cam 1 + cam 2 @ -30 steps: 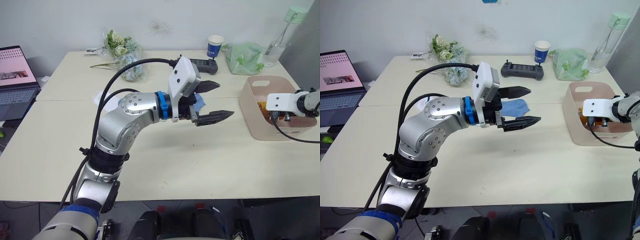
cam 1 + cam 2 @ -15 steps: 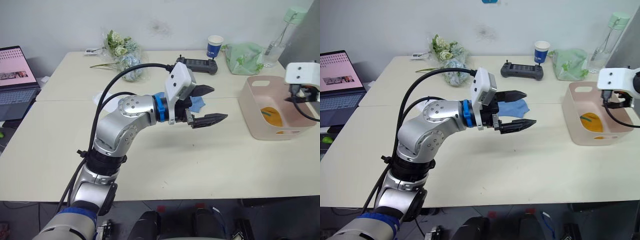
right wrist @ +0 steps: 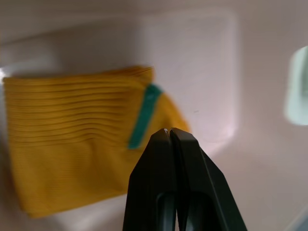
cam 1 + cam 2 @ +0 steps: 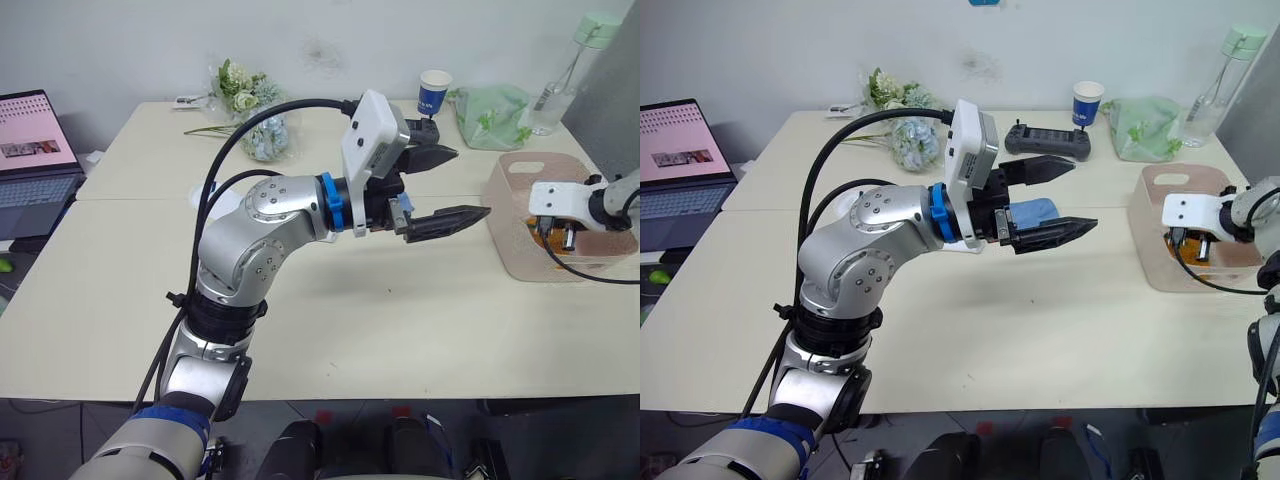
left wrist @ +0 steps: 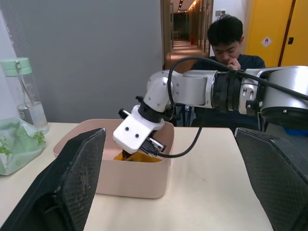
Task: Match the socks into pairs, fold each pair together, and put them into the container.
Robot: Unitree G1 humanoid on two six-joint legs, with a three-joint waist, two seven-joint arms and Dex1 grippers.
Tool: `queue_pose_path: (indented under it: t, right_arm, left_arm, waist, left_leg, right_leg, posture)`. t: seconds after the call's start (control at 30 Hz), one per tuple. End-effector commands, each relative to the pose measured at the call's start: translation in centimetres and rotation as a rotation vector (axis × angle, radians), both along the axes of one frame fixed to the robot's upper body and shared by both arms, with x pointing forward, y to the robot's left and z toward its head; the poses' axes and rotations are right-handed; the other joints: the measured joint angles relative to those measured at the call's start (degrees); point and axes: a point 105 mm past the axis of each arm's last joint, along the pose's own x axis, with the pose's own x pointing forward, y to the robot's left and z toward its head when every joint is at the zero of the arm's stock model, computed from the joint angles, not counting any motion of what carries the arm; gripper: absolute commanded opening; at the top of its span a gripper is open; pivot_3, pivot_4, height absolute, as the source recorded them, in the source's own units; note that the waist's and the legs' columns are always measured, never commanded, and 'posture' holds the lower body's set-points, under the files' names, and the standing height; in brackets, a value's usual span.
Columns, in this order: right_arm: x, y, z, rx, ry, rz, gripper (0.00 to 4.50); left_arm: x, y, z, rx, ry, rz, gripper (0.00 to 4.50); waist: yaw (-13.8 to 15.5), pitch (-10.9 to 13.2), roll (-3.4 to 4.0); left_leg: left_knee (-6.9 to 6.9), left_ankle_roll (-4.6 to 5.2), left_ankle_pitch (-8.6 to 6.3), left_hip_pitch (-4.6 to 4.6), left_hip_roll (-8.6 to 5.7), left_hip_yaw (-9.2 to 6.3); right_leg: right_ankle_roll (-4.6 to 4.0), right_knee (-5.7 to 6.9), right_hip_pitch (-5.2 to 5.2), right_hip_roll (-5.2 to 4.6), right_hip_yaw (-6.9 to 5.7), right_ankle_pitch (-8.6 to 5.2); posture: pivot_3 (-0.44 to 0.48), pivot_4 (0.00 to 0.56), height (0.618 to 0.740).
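My right gripper (image 3: 169,132) is shut with nothing between its fingers, down inside the pale pink container (image 4: 509,242). Just below its tips a folded mustard-orange sock (image 3: 72,144) with a green mark lies on the container floor. The left wrist view shows the same sock (image 5: 140,157) as a strip of orange under the right wrist. My left gripper (image 4: 456,190) hangs open and empty above the middle of the table, pointing toward the container. A light blue sock (image 4: 1034,208) lies on the table behind it, mostly hidden by the gripper.
Along the far edge stand a flower bunch (image 4: 245,110), a black controller (image 4: 1048,140), a blue-and-white paper cup (image 4: 432,92), a pale green bag (image 4: 490,115) and a bottle (image 4: 560,80). A laptop (image 4: 30,150) sits far left. A person (image 5: 230,38) sits beyond the table.
My right gripper has come down into the container. My left gripper has lifted and reached a little further toward the container, still open.
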Motion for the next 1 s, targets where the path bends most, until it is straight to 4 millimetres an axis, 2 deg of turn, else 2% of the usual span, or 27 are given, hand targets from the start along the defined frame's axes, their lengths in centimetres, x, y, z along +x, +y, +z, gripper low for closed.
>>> queue_pose_path:
  t: [0.03, 0.17, 0.37, 0.5, 0.6, 0.7, 0.8, 0.9, 1.0]
  right_arm:
    - [0.0, -0.5, -0.1, 0.005, -0.017, -0.023, 0.03]
    - [-0.1, -0.6, -0.6, 0.049, -0.009, -0.044, 0.03]
    - [0.2, -0.5, 2.1, 0.071, -0.088, -0.034, 0.03]
    - [1.0, -0.3, 7.5, 0.012, -0.282, 0.003, 0.03]
    - [1.8, 0.8, 10.2, -0.032, -0.423, 0.058, 0.03]
    - [2.7, 4.7, 11.9, 0.153, -0.540, 0.159, 0.03]
    - [2.6, 10.1, 12.0, 0.515, -0.553, 0.250, 0.59]
    - [1.3, 14.9, 11.6, 0.886, -0.513, 0.258, 1.56]
    - [-0.7, 18.2, 9.4, 1.068, -0.427, 0.245, 2.66]
  left_arm:
    - [-0.9, -0.1, 0.3, 0.003, -0.035, -0.016, 4.50]
    - [-1.0, 0.0, 0.1, 0.005, -0.029, -0.014, 4.50]
    - [-0.5, 0.7, -0.3, 0.013, -0.023, 0.022, 4.50]
    - [0.6, 3.3, -1.1, 0.032, -0.022, 0.119, 4.50]
    - [1.7, 5.4, -1.8, 0.039, -0.026, 0.225, 4.50]
    - [3.1, 8.2, -2.6, 0.040, -0.033, 0.380, 4.50]
    - [3.8, 11.0, -3.8, 0.049, -0.018, 0.519, 4.50]
    - [3.6, 13.3, -5.8, 0.077, 0.016, 0.619, 4.50]
    - [3.0, 15.3, -7.9, 0.103, 0.057, 0.699, 4.50]
  waist:
    - [0.01, 0.00, 0.00]
    - [0.04, 0.00, 0.00]
    - [0.03, 0.00, 0.00]
    - [-0.24, -0.01, 0.03]
    - [-0.64, -0.01, 0.03]
    - [-1.10, -0.01, 0.02]
    - [-1.37, -0.03, -0.02]
    - [-1.24, -0.03, 0.00]
    - [-0.72, -0.03, 0.01]
  left_leg:
    - [0.00, 0.00, 0.00, -0.01, -0.01, 0.00]
    - [0.00, 0.00, 0.00, 0.00, -0.01, 0.02]
    - [0.00, 0.00, 0.00, -0.01, -0.01, 0.03]
    - [-0.01, 0.00, 0.00, -0.01, 0.00, 0.11]
    - [-0.04, 0.00, 0.00, 0.00, 0.02, 0.11]
    - [-0.04, 0.00, 0.00, 0.01, 0.07, 0.09]
    - [-0.04, -0.01, 0.00, 0.03, 0.17, 0.10]
    - [-0.03, -0.02, -0.01, 0.01, 0.25, 0.01]
    - [-0.01, -0.04, -0.02, -0.08, 0.34, -0.11]
  right_leg:
    - [0.00, 0.00, -0.01, 0.00, 0.01, 0.00]
    - [0.01, 0.00, -0.01, 0.00, 0.03, 0.01]
    - [0.02, -0.01, -0.01, 0.00, 0.04, 0.01]
    - [0.02, 0.02, -0.09, 0.00, 0.15, 0.01]
    - [0.02, 0.05, -0.14, 0.02, 0.18, 0.01]
    - [0.01, 0.02, -0.12, 0.07, 0.19, 0.02]
    - [0.00, 0.02, -0.09, 0.13, 0.20, 0.04]
    - [-0.03, 0.01, -0.11, 0.24, 0.16, 0.06]
    - [-0.05, 0.05, -0.21, 0.34, 0.11, 0.07]
  posture:
    - [0.000, 0.150, 0.740]
    - [0.000, 0.150, 0.740]
    - [0.000, 0.150, 0.740]
    - [0.000, 0.150, 0.740]
    - [0.000, 0.150, 0.740]
    - [0.000, 0.150, 0.740]
    - [0.000, 0.150, 0.740]
    - [0.000, 0.150, 0.740]
    - [0.000, 0.150, 0.740]
